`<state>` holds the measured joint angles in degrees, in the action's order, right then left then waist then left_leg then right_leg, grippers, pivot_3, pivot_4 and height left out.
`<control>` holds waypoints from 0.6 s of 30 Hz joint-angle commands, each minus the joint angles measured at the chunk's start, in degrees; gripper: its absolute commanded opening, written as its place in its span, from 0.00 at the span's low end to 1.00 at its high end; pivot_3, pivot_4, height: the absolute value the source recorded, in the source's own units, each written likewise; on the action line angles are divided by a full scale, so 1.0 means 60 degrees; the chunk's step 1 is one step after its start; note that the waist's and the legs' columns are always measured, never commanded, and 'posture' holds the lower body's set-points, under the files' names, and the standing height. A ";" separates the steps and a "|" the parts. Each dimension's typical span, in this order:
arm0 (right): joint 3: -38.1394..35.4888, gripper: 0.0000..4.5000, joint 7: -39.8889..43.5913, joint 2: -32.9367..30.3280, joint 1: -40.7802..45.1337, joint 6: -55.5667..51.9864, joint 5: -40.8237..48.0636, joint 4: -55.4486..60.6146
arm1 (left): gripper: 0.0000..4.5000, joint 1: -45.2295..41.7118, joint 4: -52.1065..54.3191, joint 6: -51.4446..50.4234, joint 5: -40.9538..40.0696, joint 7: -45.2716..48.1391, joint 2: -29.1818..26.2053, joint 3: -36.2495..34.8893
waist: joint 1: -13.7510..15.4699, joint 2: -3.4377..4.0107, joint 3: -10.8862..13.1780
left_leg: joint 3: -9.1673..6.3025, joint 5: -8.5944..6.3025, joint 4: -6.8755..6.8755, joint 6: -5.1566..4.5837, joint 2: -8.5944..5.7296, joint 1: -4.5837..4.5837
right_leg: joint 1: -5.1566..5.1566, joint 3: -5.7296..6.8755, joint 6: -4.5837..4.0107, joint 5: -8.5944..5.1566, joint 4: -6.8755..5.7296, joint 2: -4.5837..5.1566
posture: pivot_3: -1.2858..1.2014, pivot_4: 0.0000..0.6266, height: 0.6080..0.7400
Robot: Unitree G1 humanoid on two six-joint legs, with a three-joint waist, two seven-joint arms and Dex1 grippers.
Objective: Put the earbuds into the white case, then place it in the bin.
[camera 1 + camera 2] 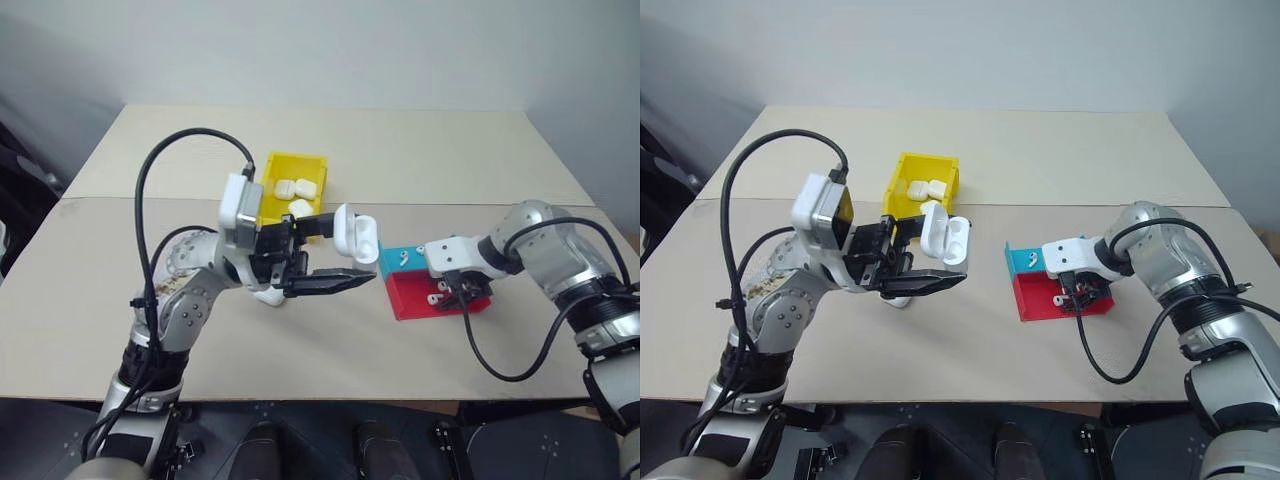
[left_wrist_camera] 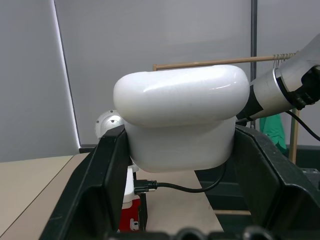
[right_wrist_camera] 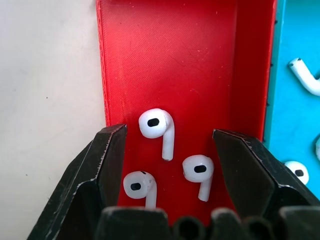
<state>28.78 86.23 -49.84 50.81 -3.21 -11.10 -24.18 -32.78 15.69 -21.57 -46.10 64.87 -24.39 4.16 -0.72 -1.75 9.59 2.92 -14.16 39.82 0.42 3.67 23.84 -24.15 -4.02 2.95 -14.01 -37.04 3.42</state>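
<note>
The left gripper [image 1: 335, 255] is clamped on the small glossy white pebble-shaped case [image 1: 355, 234], holding it up above the beige table [image 1: 90, 300] with its hinged lid flipped open, just right of the bright yellow rectangular plastic bin [image 1: 275, 165], where other white cases [image 1: 293, 187] already lie. Over on the right, the right gripper [image 3: 170, 150] points down into the shallow red plastic tray [image 3: 200, 50], its black fingers [image 3: 107, 155] standing apart on either side of three tiny glossy white earbuds [image 3: 156, 127] with short stems; more earbuds lie in the shallow teal tray [image 3: 295, 30] just beside it. The step in hand looks to be picking one earbud. To do it well, the gripper should centre on a single bud, probably the far one, so the two nearer ones are not pinched along with it, then close gently across the rounded head or stem. Too hard or off-centre a squeeze could flick the slippery bud out of the tray.
</note>
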 commanded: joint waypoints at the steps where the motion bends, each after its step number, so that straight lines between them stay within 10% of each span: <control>1: -0.0135 0.74 0.0183 0.0053 0.0175 0.0342 -0.0165 -0.0145 | 0.62 0.0063 0.0529 -0.0023 -0.0083 -0.0125 -0.0037 -0.0229 | 0.0000 0.0000 0.0000 | 0.0001 0.0000 0.0000 0.0000 0.0000 0.0000 | -0.0001 -0.0001 0.0000 0.0000 0.0000 0.0001 | 0.52 0.24 1.00; 7: -0.0194 0.70 0.0200 0.0145 0.0160 0.0589 -0.0303 -0.0370 | 0.62 0.0145 0.0708 -0.0118 -0.0121 -0.0240 -0.0044 -0.0264 | -0.0001 0.0000 0.0000 | 0.0001 0.0000 0.0000 0.0000 0.0000 -0.0004 | 0.0003 0.0000 0.0000 0.0000 0.0000 0.0000 | 0.52 0.24 1.00; 18: -0.0321 0.01 0.0140 0.0137 -0.0198 0.0533 -0.0240 -0.0064 | 0.62 0.0131 0.0724 -0.0236 -0.0166 -0.0197 -0.0110 -0.0329 | 0.0000 0.0000 0.0000 | 0.0001 0.0000 -0.0001 0.0001 0.0000 -0.0006 | 0.0006 0.0000 0.0000 0.0000 -0.0001 0.0000 | 0.52 0.24 1.00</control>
<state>28.21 86.41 -48.84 50.44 -0.29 -12.74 -25.76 -31.50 18.21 -22.81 -46.24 63.61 -24.81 3.29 -0.72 -1.75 9.59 2.93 -14.16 39.81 0.43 3.67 23.80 -24.12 -4.02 2.95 -14.01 -37.05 3.42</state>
